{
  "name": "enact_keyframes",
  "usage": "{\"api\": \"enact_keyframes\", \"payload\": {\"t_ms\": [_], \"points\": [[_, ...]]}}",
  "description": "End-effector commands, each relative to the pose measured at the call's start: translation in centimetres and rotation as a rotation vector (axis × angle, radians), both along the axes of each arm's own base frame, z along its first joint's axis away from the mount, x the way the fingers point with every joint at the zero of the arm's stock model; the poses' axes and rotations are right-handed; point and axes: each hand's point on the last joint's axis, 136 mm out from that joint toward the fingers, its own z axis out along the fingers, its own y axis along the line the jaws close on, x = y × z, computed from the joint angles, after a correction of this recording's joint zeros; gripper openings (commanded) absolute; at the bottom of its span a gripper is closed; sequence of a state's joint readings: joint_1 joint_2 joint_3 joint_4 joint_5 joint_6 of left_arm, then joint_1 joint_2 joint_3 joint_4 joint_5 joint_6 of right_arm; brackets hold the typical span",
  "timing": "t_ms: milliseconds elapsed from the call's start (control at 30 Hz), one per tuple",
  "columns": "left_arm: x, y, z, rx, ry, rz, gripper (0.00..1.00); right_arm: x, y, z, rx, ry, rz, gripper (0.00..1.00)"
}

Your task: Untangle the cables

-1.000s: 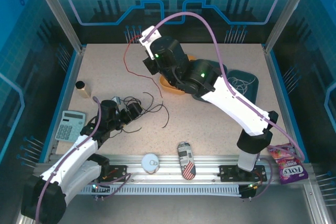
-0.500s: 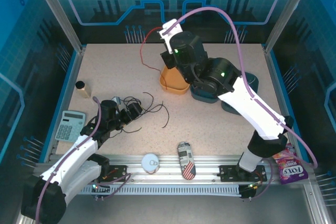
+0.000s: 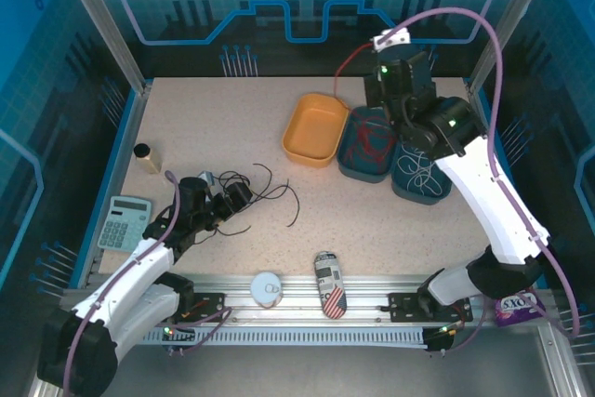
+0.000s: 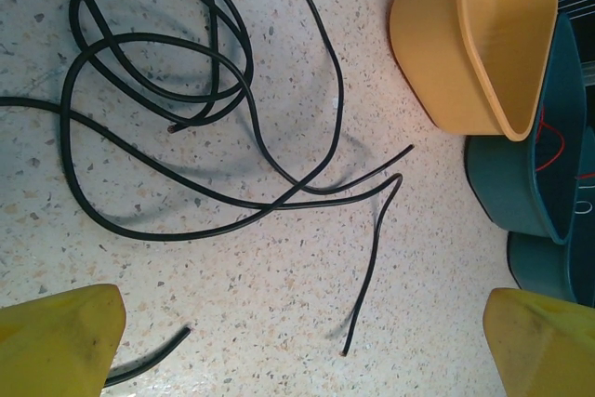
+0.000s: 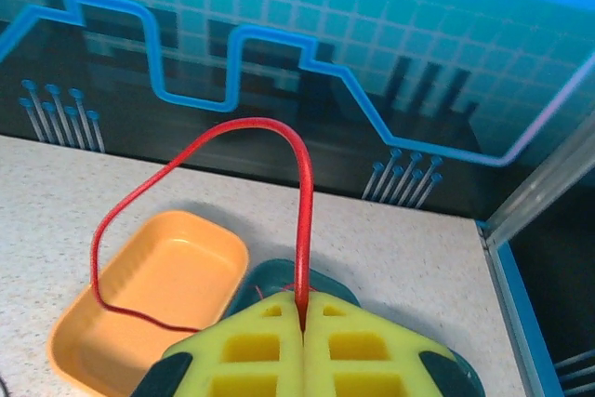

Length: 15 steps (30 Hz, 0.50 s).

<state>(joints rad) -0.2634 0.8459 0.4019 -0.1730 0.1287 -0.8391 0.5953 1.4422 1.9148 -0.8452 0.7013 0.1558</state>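
Black cables lie loose at left; red cable held over the bins

The left fingers sit apart above the black cables on the table. The right fingers, clamped on the red cable, should lower its slack past the orange tray into the teal bin.

The right arm stretches high toward the far right, the right hand clamped on a red cable. The left arm lies low, the left hand spread wide.
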Motion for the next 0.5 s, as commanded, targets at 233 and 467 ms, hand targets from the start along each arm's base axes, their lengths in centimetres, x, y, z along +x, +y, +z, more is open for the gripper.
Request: {"api": "enact_keyframes", "payload": {"t_ms": [233, 467], "points": [[0.6, -0.3, 0.2, -0.026, -0.006, -0.004, 0.99, 2.1, -4.8, -6.3, 0.132, 0.126, -0.085, 0.00], [0.5, -0.3, 0.3, -0.027, -0.004, -0.003, 0.99, 2.1, -5.4, -9.4, 0.173, 0.199, -0.103, 0.00]]}}
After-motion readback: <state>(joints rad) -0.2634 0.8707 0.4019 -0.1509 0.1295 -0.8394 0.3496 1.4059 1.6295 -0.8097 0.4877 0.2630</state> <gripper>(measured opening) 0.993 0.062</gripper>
